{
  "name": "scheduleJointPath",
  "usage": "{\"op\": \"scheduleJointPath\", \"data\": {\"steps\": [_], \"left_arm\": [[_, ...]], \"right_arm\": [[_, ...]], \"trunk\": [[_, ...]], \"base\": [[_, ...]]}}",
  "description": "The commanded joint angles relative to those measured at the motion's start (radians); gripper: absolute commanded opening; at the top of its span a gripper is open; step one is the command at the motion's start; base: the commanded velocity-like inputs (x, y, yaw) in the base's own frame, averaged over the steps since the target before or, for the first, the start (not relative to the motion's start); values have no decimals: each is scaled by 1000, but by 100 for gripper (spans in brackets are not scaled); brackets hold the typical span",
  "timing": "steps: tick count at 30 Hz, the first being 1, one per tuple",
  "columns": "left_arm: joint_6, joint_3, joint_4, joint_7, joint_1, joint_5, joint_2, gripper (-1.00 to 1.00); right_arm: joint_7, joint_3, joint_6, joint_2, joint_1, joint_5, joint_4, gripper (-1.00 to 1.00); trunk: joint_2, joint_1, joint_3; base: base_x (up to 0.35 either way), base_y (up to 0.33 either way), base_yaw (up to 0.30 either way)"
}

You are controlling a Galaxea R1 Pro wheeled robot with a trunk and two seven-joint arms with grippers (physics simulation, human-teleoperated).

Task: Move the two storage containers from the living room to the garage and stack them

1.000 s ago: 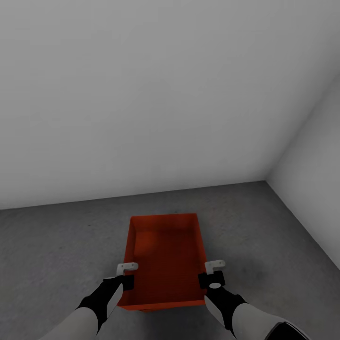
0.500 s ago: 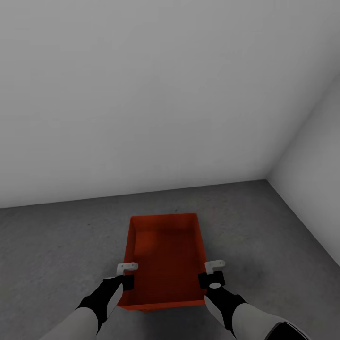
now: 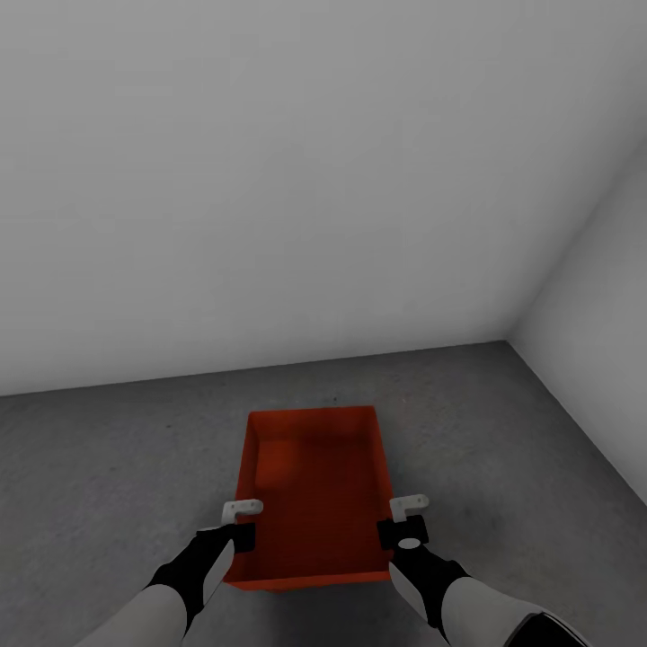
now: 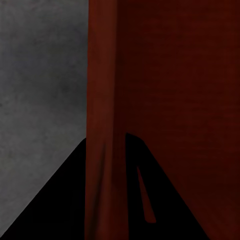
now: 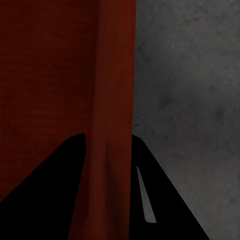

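- The left claw pinches the left long wall of an orange-red storage container; in the left wrist view that wall runs straight between the two dark fingers, one on the outer face and one inside the bin.
- The right claw pinches the opposite long wall in the same way; in the right wrist view the wall passes between its dark fingers, with the bin's ribbed inside to one side of them and grey concrete to the other.
- The container lies between the two claws, its near end level with them and its far end reaching forward, away from the robot.
- Both claws grip near the container's near end, one on each side, at about the same height.
- Beneath and around the container is the garage floor, dark grey mottled concrete; whether the bin rests on it or is held just above it cannot be told.
- Beyond the container's far end stands a plain pale wall, which meets a second pale wall in a corner ahead of the right claw.
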Motion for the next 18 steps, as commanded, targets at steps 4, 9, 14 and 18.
{"op": "scheduleJointPath", "data": {"steps": [4,9,14,18], "left_arm": [[7,-1,-5,6,0,-15,37,-100],[7,-1,-5,6,0,-15,37,-100],[7,-2,-5,6,0,-15,37,-100],[7,-2,-4,6,0,-15,37,-100]], "right_arm": [[-3,-15,-5,-10,-1,-23,3,-100],[-3,-15,-5,-10,-1,-23,3,-100],[-3,-15,-5,-10,-1,-23,3,-100],[-3,-15,-5,-10,-1,-23,3,-100]], "trunk": [[0,0,-1],[0,0,-1],[-28,15,-13],[-56,31,-26]], "base": [[0,0,0],[0,0,0],[0,0,0],[0,0,0]]}}
